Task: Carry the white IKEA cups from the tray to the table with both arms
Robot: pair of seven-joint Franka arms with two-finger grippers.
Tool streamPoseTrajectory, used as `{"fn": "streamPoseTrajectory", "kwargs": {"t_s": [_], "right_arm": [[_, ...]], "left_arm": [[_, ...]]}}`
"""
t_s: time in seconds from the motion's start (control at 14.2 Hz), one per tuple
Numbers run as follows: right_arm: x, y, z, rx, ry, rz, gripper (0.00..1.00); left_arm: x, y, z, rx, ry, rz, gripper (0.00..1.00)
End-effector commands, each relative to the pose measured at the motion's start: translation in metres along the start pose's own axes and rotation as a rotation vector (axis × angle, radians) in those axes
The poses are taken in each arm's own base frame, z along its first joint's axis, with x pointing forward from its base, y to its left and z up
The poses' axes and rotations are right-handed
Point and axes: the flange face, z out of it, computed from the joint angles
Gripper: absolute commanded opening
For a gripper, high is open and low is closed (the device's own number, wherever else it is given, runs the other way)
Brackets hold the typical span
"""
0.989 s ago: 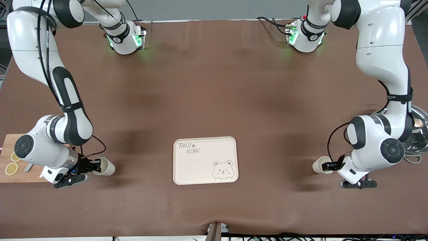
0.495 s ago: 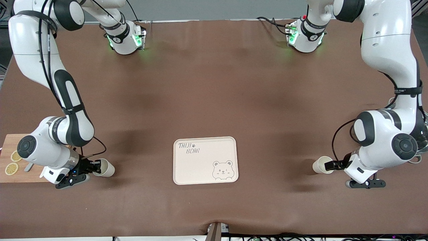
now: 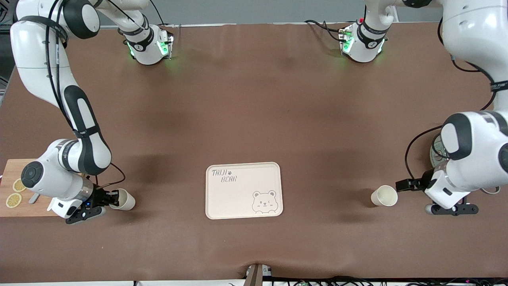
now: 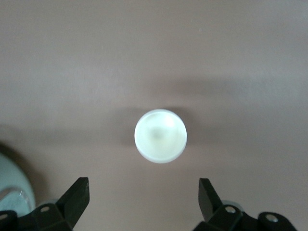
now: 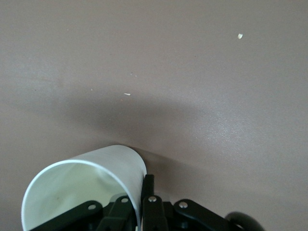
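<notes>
One white cup stands upright on the brown table toward the left arm's end, free of any grip. My left gripper is open beside it, a gap away toward that end. In the left wrist view the cup lies clear ahead of the spread gripper. The other white cup is at the right arm's end, with my right gripper shut on its rim wall. In the right wrist view one finger sits inside and one outside the cup.
A cream bear-printed tray lies between the two cups. A wooden board with lemon slices sits at the right arm's end. A metal pot stands by the left arm's wrist.
My left gripper has let go of its cup and drawn back toward the left arm's end. That cup stays put. The right arm has hardly moved.
</notes>
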Motion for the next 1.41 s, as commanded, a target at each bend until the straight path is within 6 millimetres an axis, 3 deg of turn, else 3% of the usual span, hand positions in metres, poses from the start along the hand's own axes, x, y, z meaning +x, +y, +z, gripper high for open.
{"fn": "streamPoseTrajectory", "kwargs": {"t_s": [0.0,0.28,0.64,0.78,0.99,1.13,1.34], "right_arm": [[0.001,0.005,-0.001,0.021,0.02,0.009,1.0],[0.008,0.004,-0.015,0.026,0.022,0.005,1.0],[0.027,-0.002,-0.074,0.106,-0.092,0.018,1.0],[0.027,-0.015,-0.094,0.133,-0.16,0.07,1.0],[0.027,-0.031,-0.154,0.15,-0.21,0.123,1.0],[0.021,-0.043,-0.223,0.141,-0.194,0.137,1.0],[-0.004,-0.067,-0.323,0.116,-0.207,0.183,1.0]], "left_arm": [[-0.022,0.0,-0.043,0.01,-0.027,0.028,1.0],[-0.046,0.002,-0.092,-0.002,-0.043,0.03,1.0],[-0.078,0.004,-0.146,0.007,-0.06,0.011,1.0],[-0.094,0.007,-0.162,0.004,-0.076,-0.02,1.0],[-0.112,0.008,-0.187,-0.002,-0.054,-0.016,1.0],[-0.121,0.012,-0.199,-0.004,-0.053,-0.009,1.0],[-0.139,0.011,-0.219,-0.008,-0.065,-0.011,1.0]]}}
